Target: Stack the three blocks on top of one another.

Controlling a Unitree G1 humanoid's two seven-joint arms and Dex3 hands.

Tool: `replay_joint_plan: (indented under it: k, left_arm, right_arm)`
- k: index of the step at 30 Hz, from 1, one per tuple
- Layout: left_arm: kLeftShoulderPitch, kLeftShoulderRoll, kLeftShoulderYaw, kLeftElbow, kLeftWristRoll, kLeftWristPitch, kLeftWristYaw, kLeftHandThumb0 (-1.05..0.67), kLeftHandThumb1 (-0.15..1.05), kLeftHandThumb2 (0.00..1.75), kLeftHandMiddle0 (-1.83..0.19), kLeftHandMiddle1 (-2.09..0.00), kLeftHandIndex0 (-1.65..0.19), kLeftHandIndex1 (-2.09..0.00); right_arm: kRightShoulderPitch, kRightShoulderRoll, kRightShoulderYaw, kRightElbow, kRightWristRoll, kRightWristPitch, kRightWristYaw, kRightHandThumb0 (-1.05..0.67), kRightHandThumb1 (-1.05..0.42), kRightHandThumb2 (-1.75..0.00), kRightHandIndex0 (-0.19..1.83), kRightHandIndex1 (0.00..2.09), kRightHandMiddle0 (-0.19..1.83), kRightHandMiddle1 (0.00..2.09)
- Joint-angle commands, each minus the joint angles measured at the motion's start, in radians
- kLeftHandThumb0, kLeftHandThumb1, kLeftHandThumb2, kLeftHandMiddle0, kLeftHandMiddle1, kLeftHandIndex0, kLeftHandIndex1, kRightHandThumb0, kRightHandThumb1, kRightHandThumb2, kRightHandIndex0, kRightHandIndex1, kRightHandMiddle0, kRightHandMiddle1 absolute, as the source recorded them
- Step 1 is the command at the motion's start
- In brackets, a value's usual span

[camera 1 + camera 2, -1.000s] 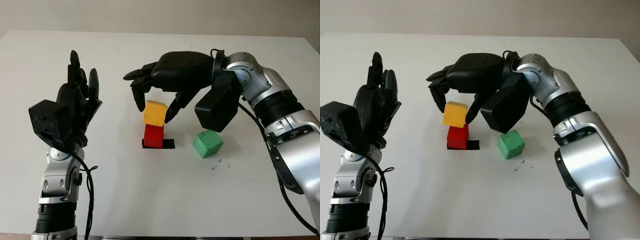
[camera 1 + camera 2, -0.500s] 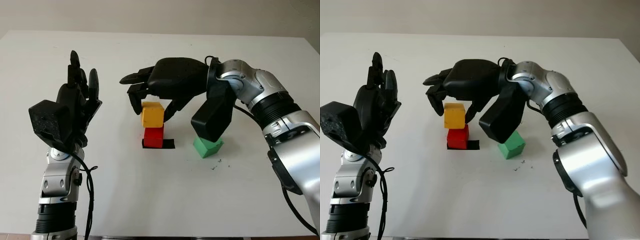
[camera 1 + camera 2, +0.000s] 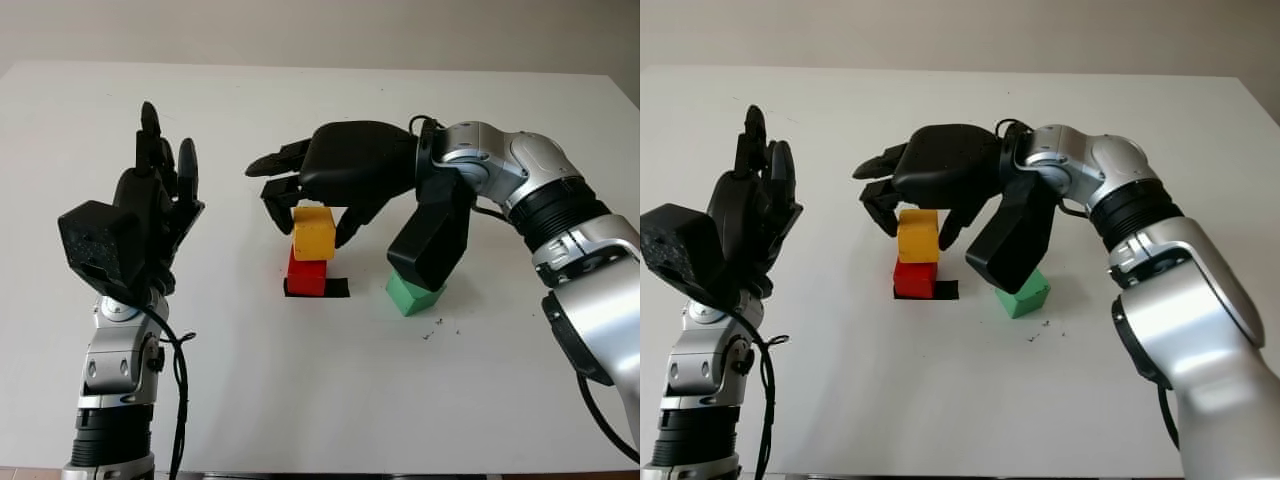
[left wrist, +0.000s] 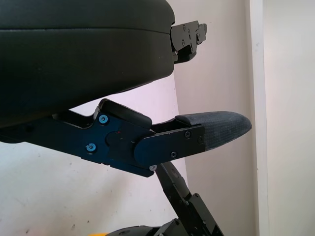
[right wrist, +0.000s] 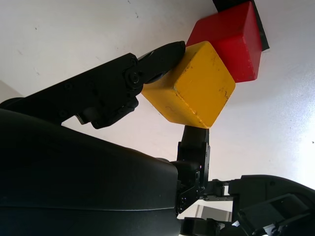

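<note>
The right hand has its fingers closed around the yellow cube-shaped block, held just above the red cube-shaped block at tabletop centre. The green cube-shaped block lies at 3 o'clock of the red block. The left hand is raised at 9 o'clock, open.

Black hands, silver jointed arms, black cables.

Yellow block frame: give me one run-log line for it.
right hand: shut on yellow block | yellow block: held over red block | green block: on table, unstacked | left hand: open, raised at left
</note>
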Motion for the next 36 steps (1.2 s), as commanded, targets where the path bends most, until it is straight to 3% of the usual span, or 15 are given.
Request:
replay_joint_plan:
  k: [1,10,14,36]
  left_arm:
    - [0.015,0.002,-0.004,-0.02,0.004,-0.009,-0.002,-0.77,1.05,0.63,0.19,0.0,0.19,0.0]
    - [0.011,0.002,-0.003,-0.011,0.001,-0.013,-0.006,-0.77,1.05,0.61,0.19,0.0,0.19,0.0]
    - [0.015,0.003,-0.005,-0.018,0.003,-0.009,-0.006,-0.76,1.05,0.61,0.19,0.0,0.19,0.0]
    - [0.018,0.004,-0.002,-0.022,0.005,-0.008,-0.005,-0.77,1.05,0.61,0.19,0.0,0.19,0.0]
  right_arm:
    - [-0.026,-0.017,0.002,-0.027,0.0,0.005,0.008,-0.37,-1.02,-0.05,0.24,0.07,0.31,1.49]
    - [0.024,-0.002,-0.044,-0.08,0.179,0.124,0.203,-0.3,-0.99,-0.04,0.24,0.07,0.34,1.54]
    - [0.052,-0.001,-0.056,-0.136,0.222,0.191,0.262,-0.36,-0.95,-0.03,0.24,0.06,0.33,1.56]
    - [0.115,-0.001,-0.076,-0.22,0.238,0.268,0.275,-0.38,-0.93,-0.05,0.25,0.06,0.31,1.54]
